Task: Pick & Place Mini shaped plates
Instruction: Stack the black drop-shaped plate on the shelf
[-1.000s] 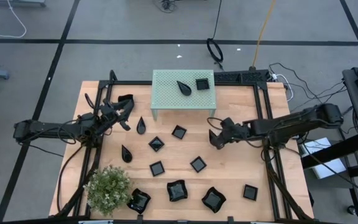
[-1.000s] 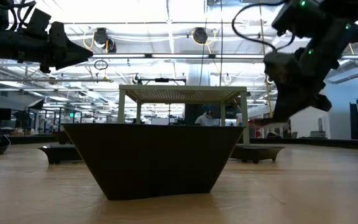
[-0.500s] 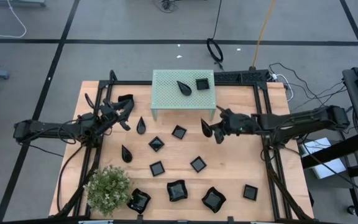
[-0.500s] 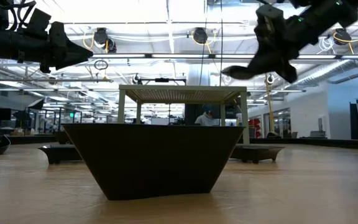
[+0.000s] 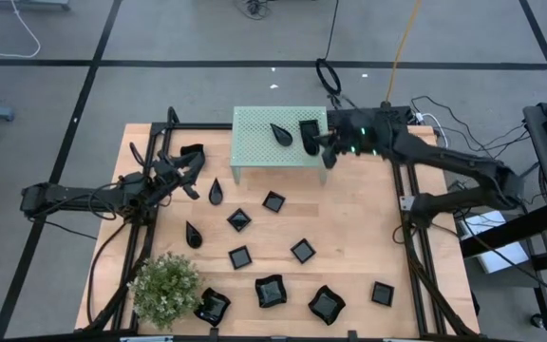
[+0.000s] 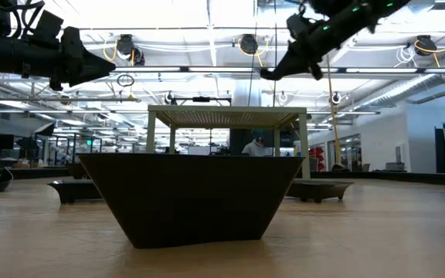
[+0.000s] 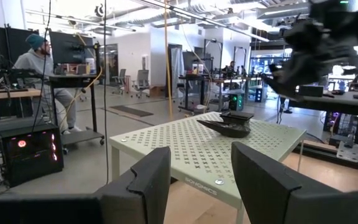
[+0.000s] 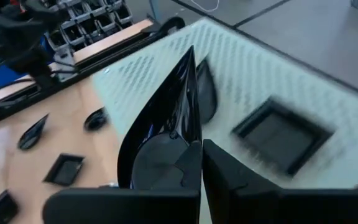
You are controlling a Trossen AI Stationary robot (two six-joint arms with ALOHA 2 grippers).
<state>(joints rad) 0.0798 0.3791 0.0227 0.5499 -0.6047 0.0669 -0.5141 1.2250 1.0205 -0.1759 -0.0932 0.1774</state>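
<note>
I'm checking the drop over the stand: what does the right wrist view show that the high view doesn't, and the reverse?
Only the right wrist view shows the grip close up: the right gripper shut on the rim of a teardrop plate, held on edge above the mint-green stand.

Only the high view shows the whole layout: the left gripper waiting at the table's left side, the plant, and the plates along the near edge.

Both show the square plate and a teardrop plate already on the stand.
</note>
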